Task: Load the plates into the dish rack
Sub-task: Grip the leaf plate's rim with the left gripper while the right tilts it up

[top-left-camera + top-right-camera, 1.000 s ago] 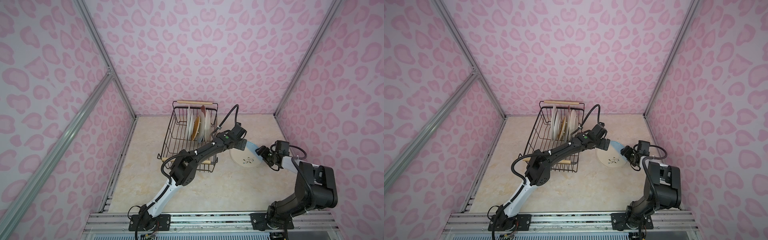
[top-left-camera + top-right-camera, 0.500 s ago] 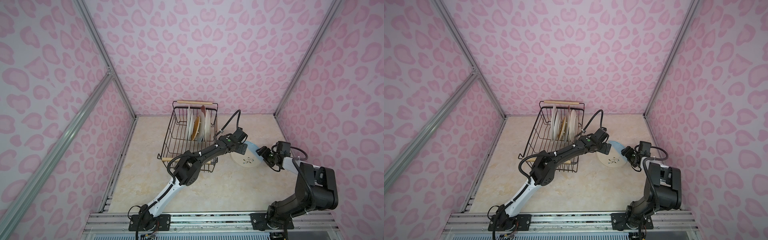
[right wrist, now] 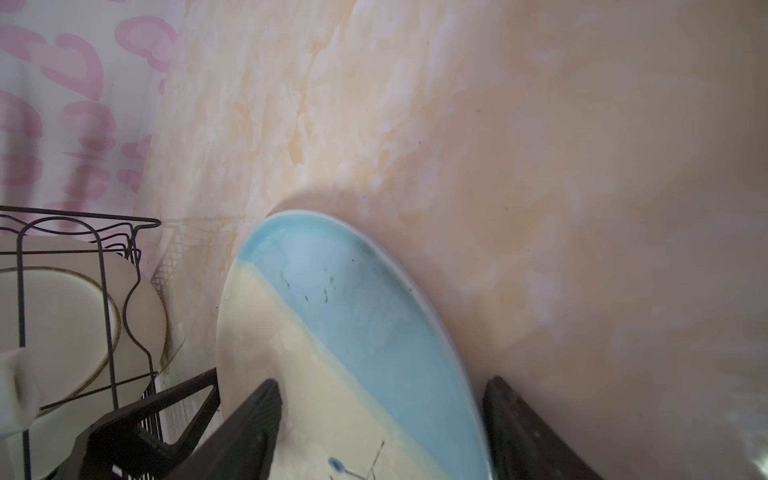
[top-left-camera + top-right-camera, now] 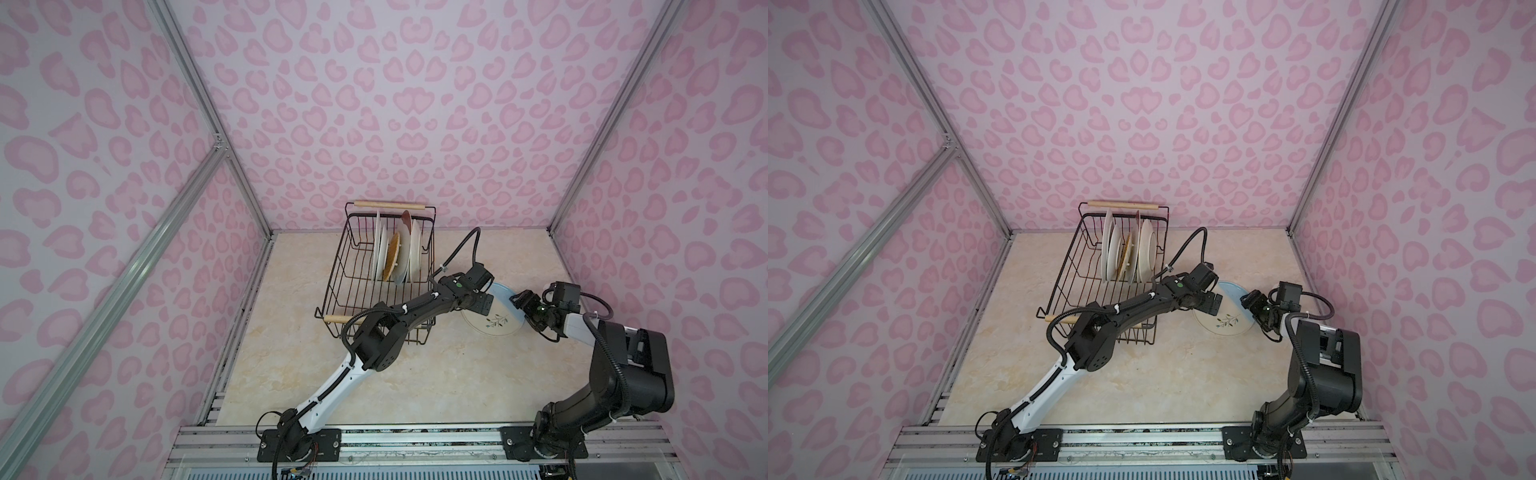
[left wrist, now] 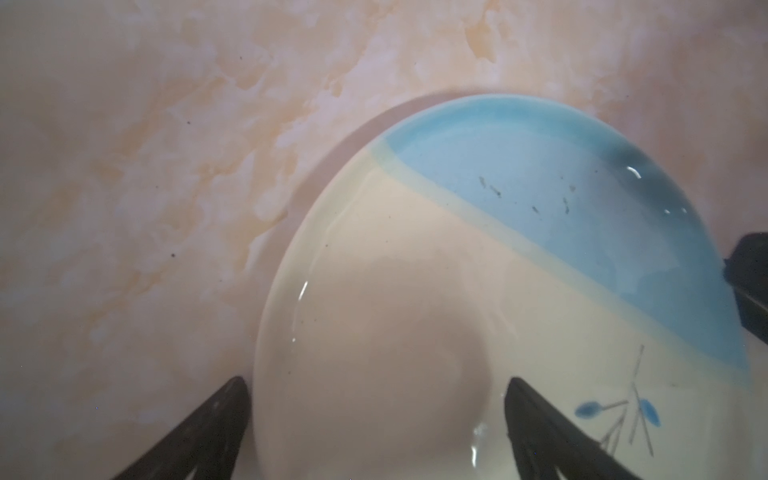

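Plates, several, stood on edge inside dish rack, upper centre of both top views; we noted white faces and one orange woven-look disc. Rack: black wire, rectangular, with pale wooden rod handles. One cream-and-blue plate, glossy, round, sprig motif, lay outside on the marbled beige table, just right of the rack. Only the wrist views showed its speckled glaze. Left gripper: jaws wide apart, one finger off the rim, one over the cream face. Right gripper: jaws apart astride the blue rim; contact we could not tell. Right wrist view alone showed one racked plate's ringed underside behind wavy wires.
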